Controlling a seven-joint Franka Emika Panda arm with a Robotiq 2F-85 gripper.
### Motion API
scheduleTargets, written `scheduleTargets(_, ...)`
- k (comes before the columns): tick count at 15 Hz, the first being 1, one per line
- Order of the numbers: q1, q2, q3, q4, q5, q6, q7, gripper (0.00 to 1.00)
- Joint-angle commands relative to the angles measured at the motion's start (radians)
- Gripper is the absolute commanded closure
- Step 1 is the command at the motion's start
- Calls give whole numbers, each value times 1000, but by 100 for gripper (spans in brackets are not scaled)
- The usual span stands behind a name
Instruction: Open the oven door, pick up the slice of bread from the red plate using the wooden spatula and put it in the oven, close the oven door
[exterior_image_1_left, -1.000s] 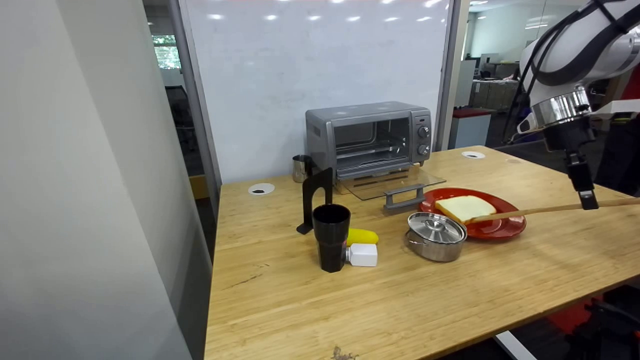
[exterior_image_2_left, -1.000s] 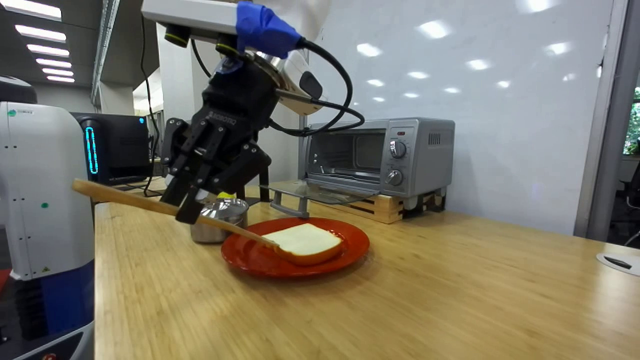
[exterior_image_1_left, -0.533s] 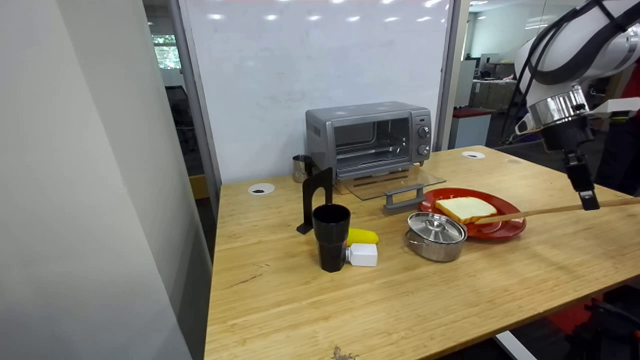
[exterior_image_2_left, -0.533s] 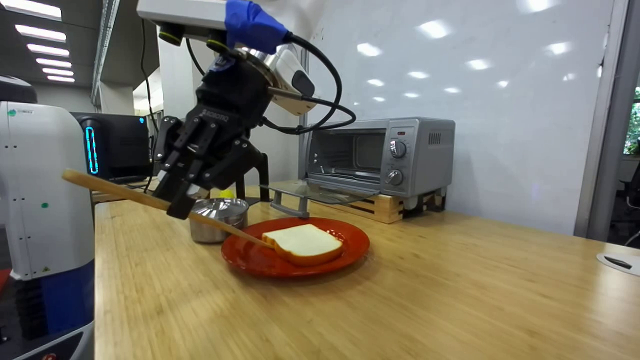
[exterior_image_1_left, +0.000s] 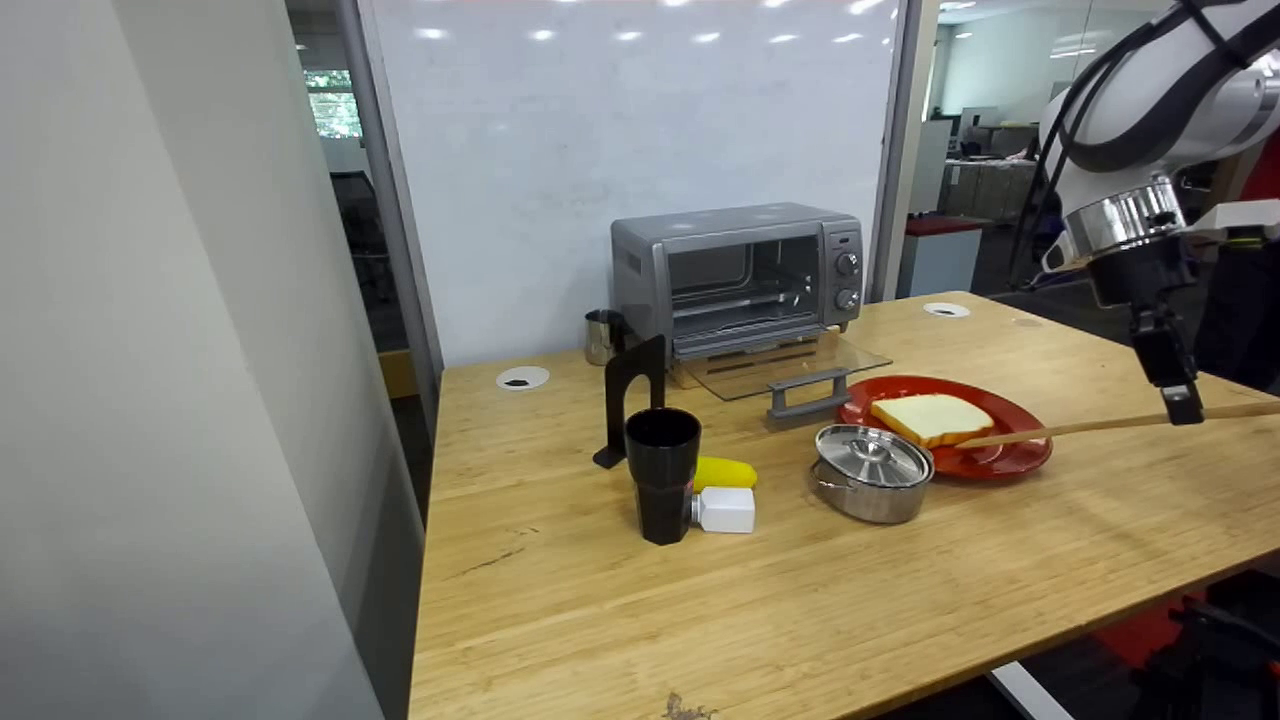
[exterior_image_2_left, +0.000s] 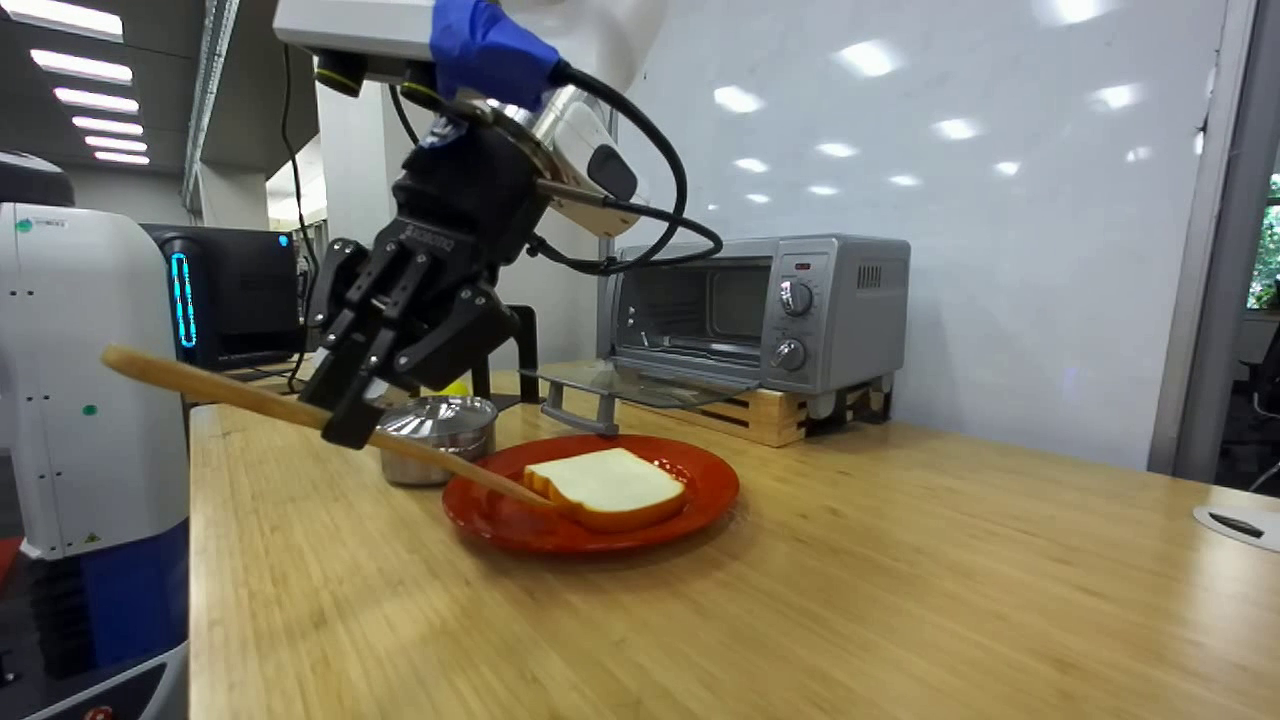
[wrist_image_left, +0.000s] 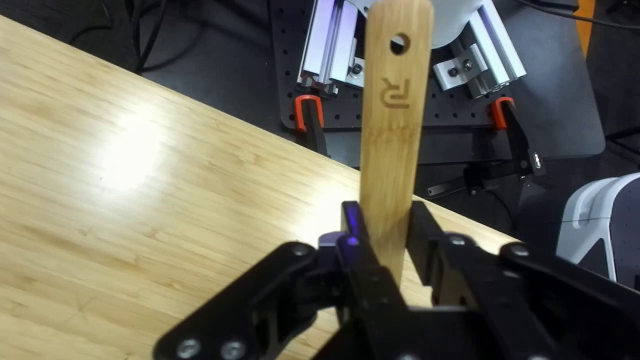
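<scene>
My gripper (exterior_image_1_left: 1183, 403) is shut on the wooden spatula (exterior_image_1_left: 1100, 426), seen in both exterior views (exterior_image_2_left: 240, 396). In the wrist view the fingers (wrist_image_left: 385, 215) grip both sides of the spatula's handle (wrist_image_left: 395, 125). The spatula slopes down to the red plate (exterior_image_1_left: 1022, 456), its flat end low at the near edge of the slice of bread (exterior_image_1_left: 930, 418). I cannot tell whether it touches the bread. The bread (exterior_image_2_left: 608, 482) lies flat on the plate (exterior_image_2_left: 480, 515). The oven (exterior_image_1_left: 740, 222) stands behind, its oven door (exterior_image_1_left: 775, 368) lowered open over the table.
A lidded metal pot (exterior_image_1_left: 875, 490) stands right beside the plate. The door's handle (exterior_image_1_left: 810, 396) juts out near the plate's rim. A black cup (exterior_image_1_left: 663, 490), white bottle (exterior_image_1_left: 727, 510), yellow object (exterior_image_1_left: 726, 472), black stand (exterior_image_1_left: 620, 400) and metal cup (exterior_image_1_left: 600, 337) stand farther off.
My gripper has drawn back a little with the spatula, away from the plate. The spatula's end has slid off the bread's corner to beside its edge. The bread and plate have not moved.
</scene>
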Motion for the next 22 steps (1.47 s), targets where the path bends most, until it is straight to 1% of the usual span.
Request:
scheduleTargets(1,-33,47,9,18,51,1,13,94)
scheduleTargets(4,-43,80,10,27,81,4,16,94)
scheduleTargets(9,-56,125,13,59,97,36,37,94)
scheduleTargets(16,-64,178,21,115,79,86,58,94)
scheduleTargets(18,-62,199,26,125,58,107,55,94)
scheduleTargets(22,-56,247,42,131,-47,172,63,94)
